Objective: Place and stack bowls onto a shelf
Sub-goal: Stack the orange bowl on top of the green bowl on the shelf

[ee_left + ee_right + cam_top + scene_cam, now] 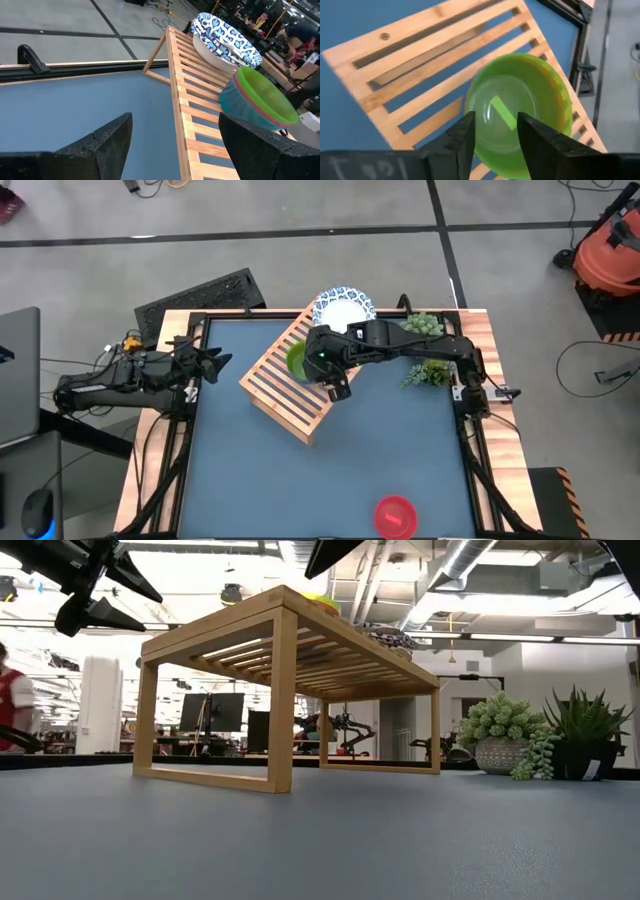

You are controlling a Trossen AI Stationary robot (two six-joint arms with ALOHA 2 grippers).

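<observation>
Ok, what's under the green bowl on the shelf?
The green bowl sits nested on a pink one and a teal bowl, stacked on the shelf. Only their rims and sides show; anything further inside the stack is covered.

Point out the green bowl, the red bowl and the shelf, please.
green bowl point(515, 107), right wrist view, inside bottom.
red bowl point(395, 515), high view, its centre.
shelf point(275, 385), high view, slatted top.

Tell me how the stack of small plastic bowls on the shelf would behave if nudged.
The green bowl nests in pink and teal ones, so the stack would probably slide as one. It looks like thin plastic, likely light and easily shoved. It sits on the shelf slats, whose gaps might catch the base and tip it.
</observation>
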